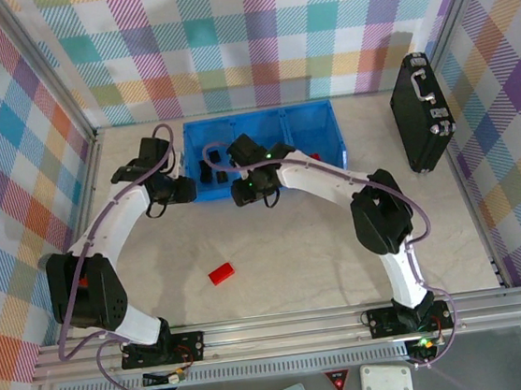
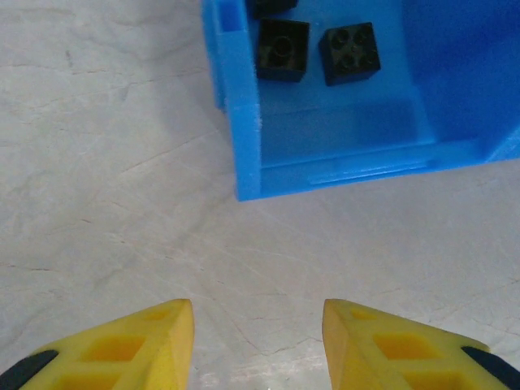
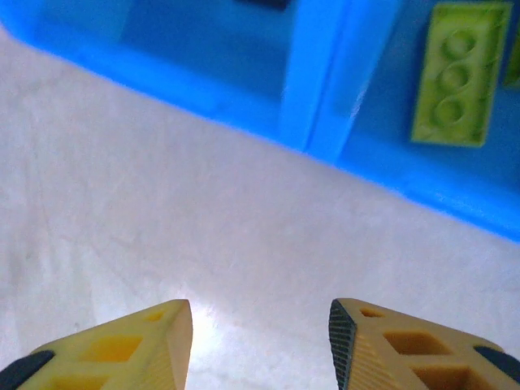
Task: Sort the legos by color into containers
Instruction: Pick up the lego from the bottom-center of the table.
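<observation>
A red lego point(image 1: 221, 274) lies alone on the table in front of the blue tray point(image 1: 319, 127). The tray's left compartment holds black legos point(image 2: 282, 49) point(image 1: 207, 172). A lime-green lego point(image 3: 461, 73) lies in the compartment past the divider point(image 3: 329, 73). My left gripper point(image 1: 181, 192) point(image 2: 258, 325) hovers open over bare table just off the tray's near left corner, nothing between its yellow fingers point(image 2: 162, 341). My right gripper point(image 1: 244, 193) point(image 3: 260, 325) is open too, over the table just in front of the tray's front wall.
A black briefcase point(image 1: 421, 113) stands at the right of the table, well apart from the tray. Checked walls close in the table on three sides. The right arm point(image 1: 376, 215) arcs over the table's right half.
</observation>
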Robot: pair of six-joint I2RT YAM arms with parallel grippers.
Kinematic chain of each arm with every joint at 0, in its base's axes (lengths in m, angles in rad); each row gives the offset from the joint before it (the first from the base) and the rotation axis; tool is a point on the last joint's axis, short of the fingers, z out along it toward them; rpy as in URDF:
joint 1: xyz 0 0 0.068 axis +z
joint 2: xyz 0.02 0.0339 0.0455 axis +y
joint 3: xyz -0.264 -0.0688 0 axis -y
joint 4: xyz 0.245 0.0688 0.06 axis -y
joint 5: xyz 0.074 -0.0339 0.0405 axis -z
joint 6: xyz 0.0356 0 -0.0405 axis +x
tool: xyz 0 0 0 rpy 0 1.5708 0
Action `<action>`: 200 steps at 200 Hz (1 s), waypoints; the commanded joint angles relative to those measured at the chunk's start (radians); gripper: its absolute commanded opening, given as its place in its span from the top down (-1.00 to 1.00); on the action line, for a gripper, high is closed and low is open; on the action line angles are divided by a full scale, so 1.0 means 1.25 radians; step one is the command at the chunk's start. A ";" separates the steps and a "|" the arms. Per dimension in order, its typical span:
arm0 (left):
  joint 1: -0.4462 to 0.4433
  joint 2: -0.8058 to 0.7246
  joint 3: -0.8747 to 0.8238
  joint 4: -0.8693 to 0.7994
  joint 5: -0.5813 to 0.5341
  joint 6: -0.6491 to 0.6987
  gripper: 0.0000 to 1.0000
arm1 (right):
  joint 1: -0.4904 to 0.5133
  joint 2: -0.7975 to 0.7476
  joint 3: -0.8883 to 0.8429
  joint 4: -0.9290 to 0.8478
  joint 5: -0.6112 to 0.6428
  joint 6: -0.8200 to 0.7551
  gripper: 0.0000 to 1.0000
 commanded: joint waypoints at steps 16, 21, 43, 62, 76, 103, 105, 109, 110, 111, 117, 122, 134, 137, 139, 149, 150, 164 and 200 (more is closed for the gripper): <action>0.034 -0.016 0.013 -0.004 0.006 -0.012 0.09 | 0.051 -0.055 -0.048 -0.013 0.018 0.046 -0.04; 0.036 -0.016 0.014 -0.005 0.006 -0.013 0.09 | 0.059 -0.057 -0.055 -0.013 0.018 0.053 -0.05; 0.043 -0.020 0.014 -0.005 0.007 -0.014 0.09 | 0.097 -0.064 -0.087 -0.005 0.018 0.083 -0.08; 0.046 -0.023 0.011 -0.004 0.004 -0.015 0.09 | 0.130 -0.058 -0.099 -0.009 0.021 0.103 -0.12; 0.045 -0.025 0.010 -0.005 0.002 -0.013 0.09 | 0.153 -0.054 -0.106 -0.011 0.028 0.117 -0.13; 0.048 -0.031 0.005 -0.004 0.000 -0.013 0.09 | 0.196 -0.038 -0.114 -0.017 0.032 0.144 -0.20; 0.048 -0.030 0.006 -0.004 0.001 -0.013 0.09 | 0.199 -0.037 -0.114 -0.018 0.033 0.145 -0.22; 0.049 -0.030 0.007 -0.005 0.001 -0.012 0.09 | 0.203 -0.035 -0.114 -0.019 0.037 0.149 -0.24; 0.048 -0.029 0.006 -0.005 0.002 -0.012 0.09 | 0.206 -0.034 -0.114 -0.020 0.038 0.149 -0.25; 0.048 -0.029 0.006 -0.005 0.002 -0.012 0.09 | 0.207 -0.033 -0.114 -0.021 0.038 0.150 -0.26; 0.049 -0.030 0.006 -0.005 0.002 -0.013 0.09 | 0.217 -0.031 -0.113 -0.022 0.042 0.154 -0.30; 0.048 -0.030 0.006 -0.004 0.002 -0.013 0.08 | 0.223 -0.028 -0.112 -0.023 0.045 0.157 -0.33; 0.048 -0.030 0.009 -0.004 0.004 -0.012 0.09 | 0.236 -0.022 -0.107 -0.024 0.050 0.165 -0.38; 0.048 -0.030 0.008 -0.004 0.004 -0.012 0.09 | 0.239 -0.022 -0.108 -0.024 0.050 0.168 -0.40; 0.049 -0.030 0.008 -0.005 0.004 -0.012 0.08 | 0.241 -0.021 -0.106 -0.025 0.051 0.170 -0.41; 0.048 -0.030 0.009 -0.005 0.005 -0.013 0.09 | 0.252 -0.014 -0.101 -0.024 0.056 0.178 -0.47; 0.048 -0.030 0.009 -0.005 0.005 -0.012 0.09 | 0.253 -0.013 -0.100 -0.024 0.056 0.179 -0.47; 0.048 -0.029 0.008 -0.005 0.006 -0.013 0.08 | 0.268 -0.001 -0.089 -0.030 0.069 0.185 -0.56; 0.048 -0.024 0.010 -0.009 0.003 -0.013 0.09 | 0.305 0.034 -0.046 -0.053 0.107 0.214 -0.69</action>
